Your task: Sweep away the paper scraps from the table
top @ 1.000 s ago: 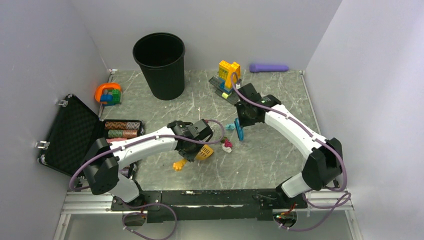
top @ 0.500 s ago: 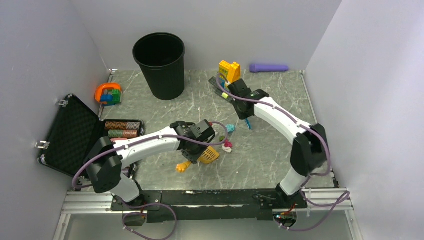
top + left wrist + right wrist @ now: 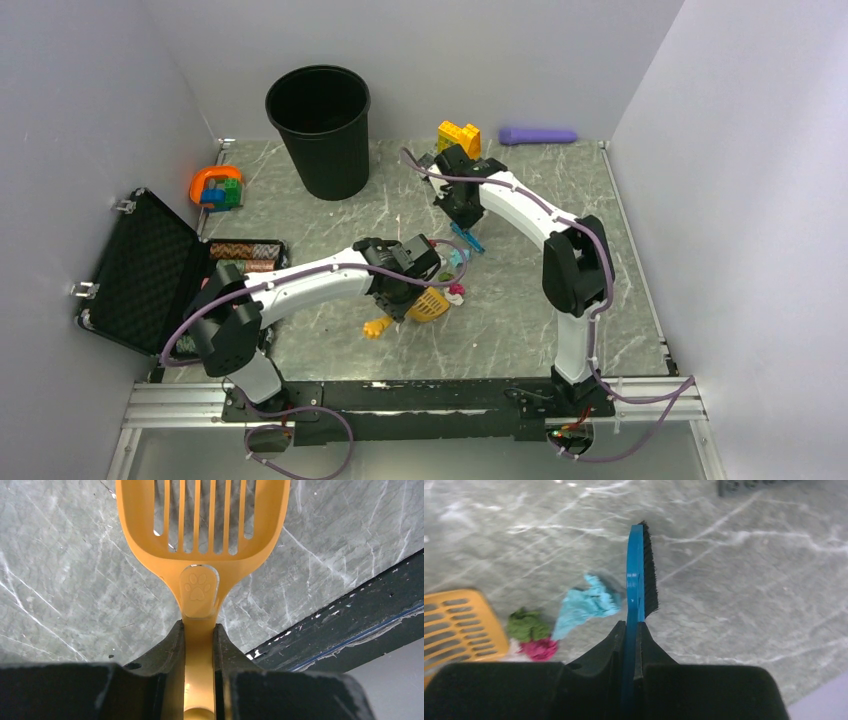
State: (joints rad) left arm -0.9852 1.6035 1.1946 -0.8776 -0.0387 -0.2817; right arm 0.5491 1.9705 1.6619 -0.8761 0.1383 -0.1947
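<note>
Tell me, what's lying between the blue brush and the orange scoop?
The right wrist view shows three: a teal scrap nearest the blue brush, then a green scrap and a magenta scrap beside the orange scoop.

Our right gripper point(image 3: 631, 627) has its two black fingers clamped on a flat blue plastic brush point(image 3: 636, 570), edge-on to us, its short black bristles facing right over the grey-green marble-patterned table point(image 3: 749, 580). We see a crumpled teal paper scrap point(image 3: 586, 605) just beside the brush's left face. Farther left, a green paper wad point(image 3: 526, 625) touches a magenta paper wad point(image 3: 539, 649), both right beside the orange slotted plastic scoop point(image 3: 459, 625) at the left edge.
</note>
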